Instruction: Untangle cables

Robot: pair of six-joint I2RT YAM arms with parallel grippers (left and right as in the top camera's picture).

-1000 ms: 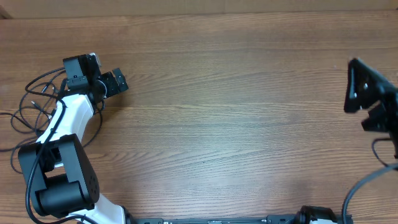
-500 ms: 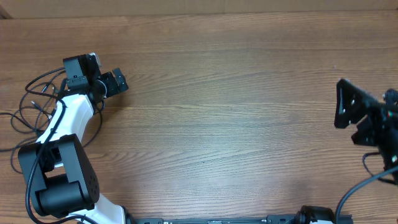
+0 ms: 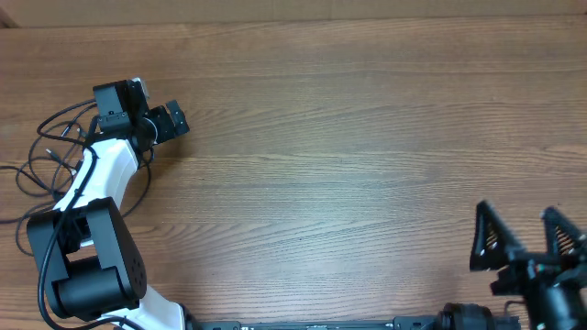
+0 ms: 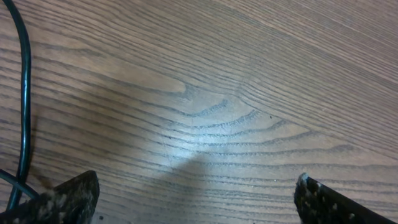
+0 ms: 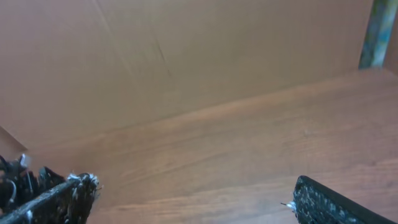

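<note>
The cables [image 3: 41,151] lie as thin black loops at the table's far left, partly under my left arm. My left gripper [image 3: 147,116] sits just right of them, open and pointed down at bare wood. In the left wrist view, its fingertips [image 4: 71,196] stand wide apart with nothing between them. One black cable strand [image 4: 25,93] runs down that view's left edge, passing beside the left finger. My right gripper [image 3: 523,243] is at the near right corner, far from the cables, open and empty. In the right wrist view the gripper [image 5: 193,196] frames only wood.
The wooden table [image 3: 330,156] stretches between the two arms. A brown wall [image 5: 186,50] stands behind it in the right wrist view. A thick black arm wire [image 3: 514,293] hangs by the right arm's base.
My right gripper has pulled back from the right edge toward the near right corner and turned so both fingers show. The left arm and the cables have not moved.
</note>
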